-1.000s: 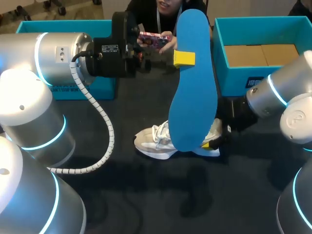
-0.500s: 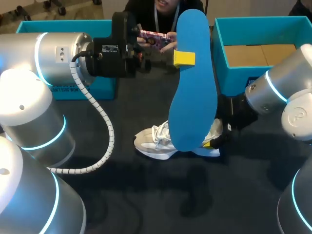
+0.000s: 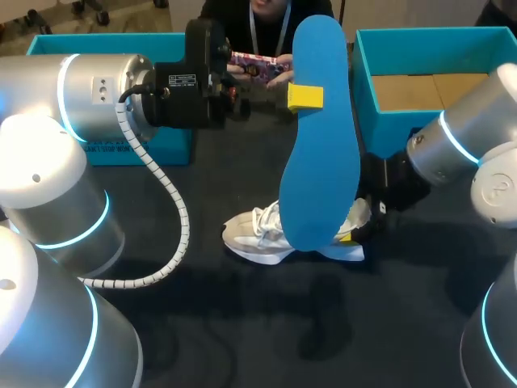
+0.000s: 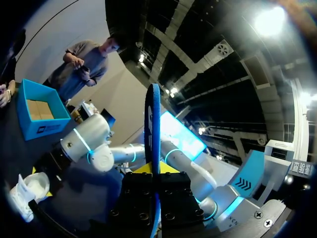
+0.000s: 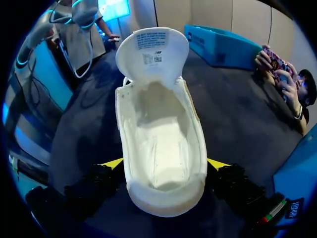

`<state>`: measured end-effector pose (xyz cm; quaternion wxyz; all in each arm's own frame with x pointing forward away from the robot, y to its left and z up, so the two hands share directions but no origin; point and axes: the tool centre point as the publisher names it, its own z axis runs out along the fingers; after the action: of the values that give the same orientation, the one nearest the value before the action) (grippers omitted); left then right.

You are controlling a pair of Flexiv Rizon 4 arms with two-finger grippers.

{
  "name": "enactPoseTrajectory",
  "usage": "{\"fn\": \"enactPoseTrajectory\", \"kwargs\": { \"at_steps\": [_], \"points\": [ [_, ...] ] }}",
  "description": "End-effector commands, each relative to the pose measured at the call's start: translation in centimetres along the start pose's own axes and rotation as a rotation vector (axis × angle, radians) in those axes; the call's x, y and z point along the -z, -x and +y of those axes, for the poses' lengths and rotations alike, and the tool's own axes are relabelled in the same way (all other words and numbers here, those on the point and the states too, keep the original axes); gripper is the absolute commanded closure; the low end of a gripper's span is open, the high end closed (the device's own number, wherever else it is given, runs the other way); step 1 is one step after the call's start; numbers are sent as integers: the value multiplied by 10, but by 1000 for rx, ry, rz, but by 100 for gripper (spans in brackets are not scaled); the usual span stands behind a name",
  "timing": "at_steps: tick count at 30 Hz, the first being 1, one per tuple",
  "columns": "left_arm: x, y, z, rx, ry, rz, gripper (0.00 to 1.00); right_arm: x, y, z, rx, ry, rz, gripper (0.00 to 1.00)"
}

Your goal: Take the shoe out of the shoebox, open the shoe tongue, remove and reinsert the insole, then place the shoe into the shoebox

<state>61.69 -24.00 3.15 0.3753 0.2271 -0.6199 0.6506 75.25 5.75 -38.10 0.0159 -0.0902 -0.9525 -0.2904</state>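
Since 1.0 s ago: right arm (image 3: 464, 137) has edged up and outward beside the teal shoebox (image 3: 363, 89); left arm (image 3: 81, 89) unmoved. Left pincer (image 3: 305, 97) is clamped on the blue insole (image 3: 319, 170), upright above the tabletop (image 3: 202, 323), presumably kept clear for reinsertion. Right pincer (image 5: 164, 163) grips the heel of the white sneaker (image 3: 257, 236), which lies on the tabletop outside the box with its tongue (image 5: 152, 49) folded open, likely to steady it. Count: one sneaker, one insole, two teal boxes (second teal box (image 3: 97, 40) at left), two pincers.
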Motion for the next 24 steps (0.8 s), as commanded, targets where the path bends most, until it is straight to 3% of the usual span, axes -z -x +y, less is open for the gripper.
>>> {"fn": "enactPoseTrajectory", "kwargs": {
  "at_steps": [1, 17, 24],
  "points": [
    [0, 0, 1, 0, -2, 1, 100, 11, -7, 4, -13, -39, -10, 0],
    [0, 0, 1, 0, -2, 1, 100, 40, -6, 7, -8, -128, -31, 0],
    [0, 0, 1, 0, -2, 1, 100, 42, -1, 10, 24, -254, -62, 0]
  ]
}}
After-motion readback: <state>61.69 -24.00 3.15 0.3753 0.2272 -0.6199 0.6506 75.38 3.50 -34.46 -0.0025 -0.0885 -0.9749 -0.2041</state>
